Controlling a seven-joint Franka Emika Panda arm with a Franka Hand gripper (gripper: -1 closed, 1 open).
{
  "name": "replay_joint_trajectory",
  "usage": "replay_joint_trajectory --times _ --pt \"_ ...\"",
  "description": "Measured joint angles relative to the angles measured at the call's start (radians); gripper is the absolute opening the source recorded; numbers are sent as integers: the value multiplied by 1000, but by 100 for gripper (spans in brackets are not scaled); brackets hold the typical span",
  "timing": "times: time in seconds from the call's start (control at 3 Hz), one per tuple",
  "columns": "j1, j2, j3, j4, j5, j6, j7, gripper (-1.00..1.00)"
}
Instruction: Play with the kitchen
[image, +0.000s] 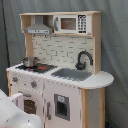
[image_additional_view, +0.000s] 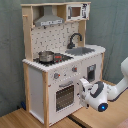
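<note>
While standing upright, the kitchen (image_additional_view: 60, 75) faces the hand (image_additional_view: 84, 91).

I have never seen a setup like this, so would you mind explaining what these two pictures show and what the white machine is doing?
Both pictures show one moment from two cameras standing off the machine. The white machine is a single robot arm; its gripper is its hand. In the second exterior view it reaches in from the second exterior view's right, with the gripper at the oven door of a toy kitchen. It is open and grips nothing. The first exterior view shows the kitchen from the other side, with the arm in the bottom corner on the first exterior view's left. On the counter are a small pot on the stovetop, a sink and a black faucet. Above are a hood and a microwave.
</note>
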Motion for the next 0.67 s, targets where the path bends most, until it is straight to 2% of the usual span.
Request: replay_joint_trajectory --times 0.33,0.67 --pt "17 2 -58 -14 -66 16 -54 100" --pt "-8 2 -76 -19 -140 54 -104 100"
